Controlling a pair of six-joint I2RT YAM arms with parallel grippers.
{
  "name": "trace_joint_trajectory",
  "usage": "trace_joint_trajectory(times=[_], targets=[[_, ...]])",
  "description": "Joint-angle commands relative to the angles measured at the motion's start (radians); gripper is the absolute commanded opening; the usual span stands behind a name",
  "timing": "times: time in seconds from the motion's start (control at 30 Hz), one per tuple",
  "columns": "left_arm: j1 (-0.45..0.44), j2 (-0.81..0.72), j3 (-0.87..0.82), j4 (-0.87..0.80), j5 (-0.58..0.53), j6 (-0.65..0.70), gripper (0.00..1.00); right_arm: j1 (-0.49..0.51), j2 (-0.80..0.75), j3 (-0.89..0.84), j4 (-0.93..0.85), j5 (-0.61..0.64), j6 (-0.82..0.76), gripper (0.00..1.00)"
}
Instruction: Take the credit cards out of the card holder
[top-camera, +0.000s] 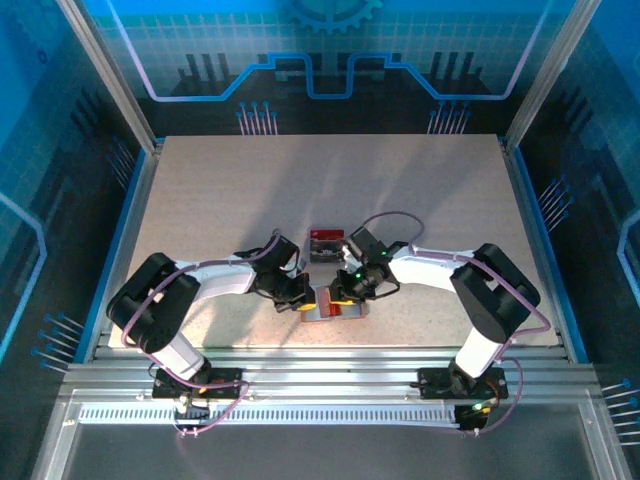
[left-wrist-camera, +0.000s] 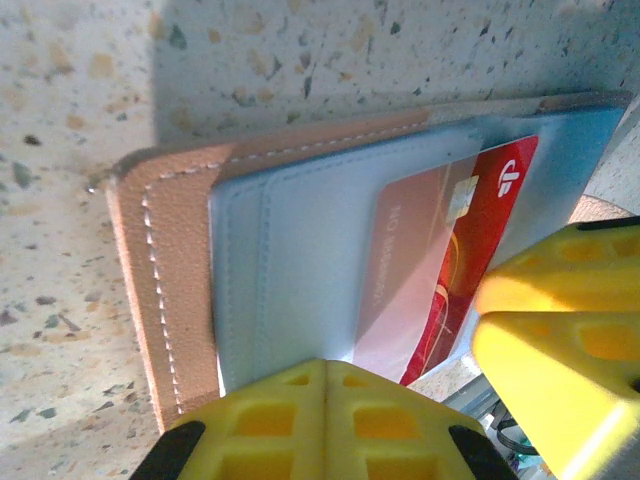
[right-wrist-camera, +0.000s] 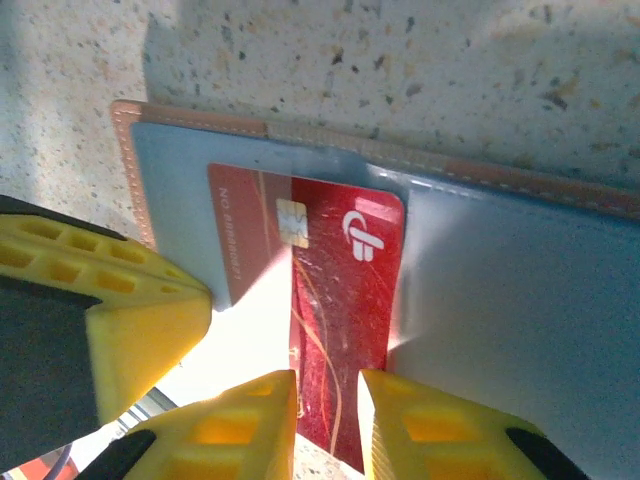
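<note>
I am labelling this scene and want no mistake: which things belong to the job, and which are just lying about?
For the job: card holder; red card, partly out of its pocket; right gripper, jaws on that card; left gripper, shut, at the holder's edge.
Lying about: small tray behind the holder, contents unclear.

A robot lab cell: speckled table (top-camera: 300, 190) inside aluminium framing (top-camera: 330, 375) and blue printed panels (top-camera: 330, 50).

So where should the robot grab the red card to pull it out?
At the bare end of the red card that sticks out past the holder pocket, coming from the open pocket side. The other end is tucked under the pocket, so only this thin flat edge is free. The right gripper already straddles it there.
</note>
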Motion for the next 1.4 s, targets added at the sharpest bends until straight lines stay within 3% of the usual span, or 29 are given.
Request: trace_joint_trajectory(times=[0.0, 0.47, 0.7, 1.03, 1.37], targets=[[0.005, -0.010, 0.000, -0.041, -0.016, 0.017, 0.00, -0.002, -0.058, 0.002, -0.012, 0.008, 0.015, 0.23], [-0.010, -0.015, 0.078, -0.044, 0.030, 0.010, 0.00, -0.035, -0.048, -0.098, 0.096, -0.066, 0.054, 0.25], [-0.012, -0.002, 0.080, -0.083, -0.004, 0.033, 0.00, -0.033, -0.033, -0.101, 0.187, -0.122, 0.086, 0.25], [-0.011, -0.002, 0.067, -0.095, -0.025, 0.045, 0.00, -0.006, 0.028, -0.010, 0.026, -0.023, 0.021, 0.26], [-0.011, -0.004, 0.062, -0.092, -0.023, 0.045, 0.00, 0.029, 0.060, 0.022, 0.053, -0.042, 0.041, 0.26]])
